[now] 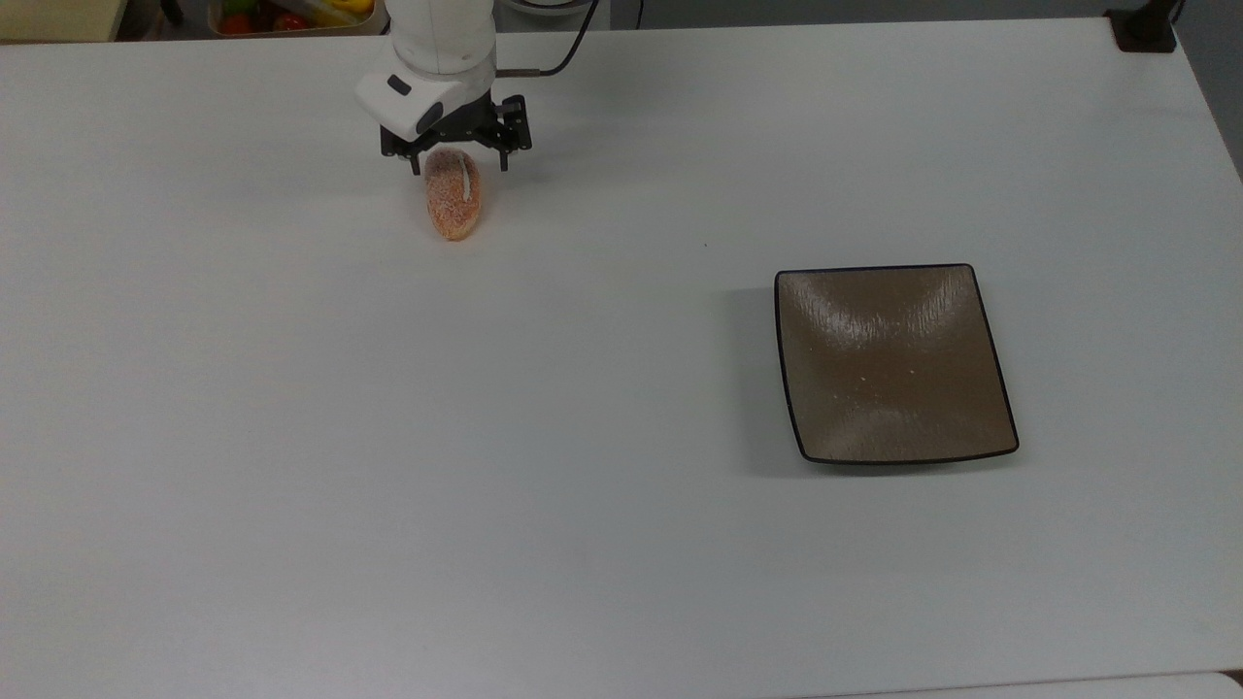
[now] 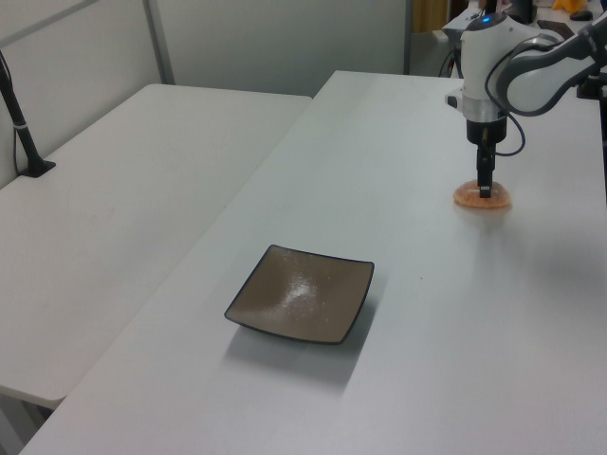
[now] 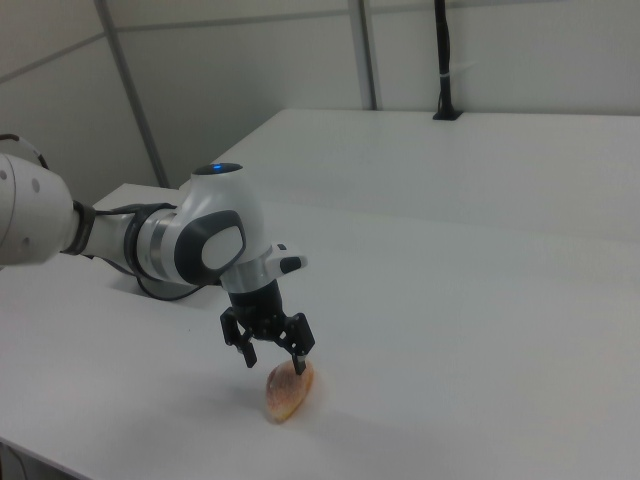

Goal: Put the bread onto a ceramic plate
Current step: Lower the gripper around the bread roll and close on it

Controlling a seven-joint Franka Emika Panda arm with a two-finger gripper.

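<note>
Brown glossy ceramic plate [image 1: 893, 364] bare at the top view's right, bread [image 1: 453, 206] well apart on the white table [image 1: 583, 485] at upper left, gripper [image 1: 455, 167] spread wide astride its far end.

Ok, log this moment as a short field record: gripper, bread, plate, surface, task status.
gripper: open, fingers straddling one end of the bread, at the top view's upper left
bread: lying on the table, not lifted
ceramic plate: empty, at the top view's right, well apart from the bread
table: white, carries both items
task status: bread not yet grasped; placing on the plate not done
</note>
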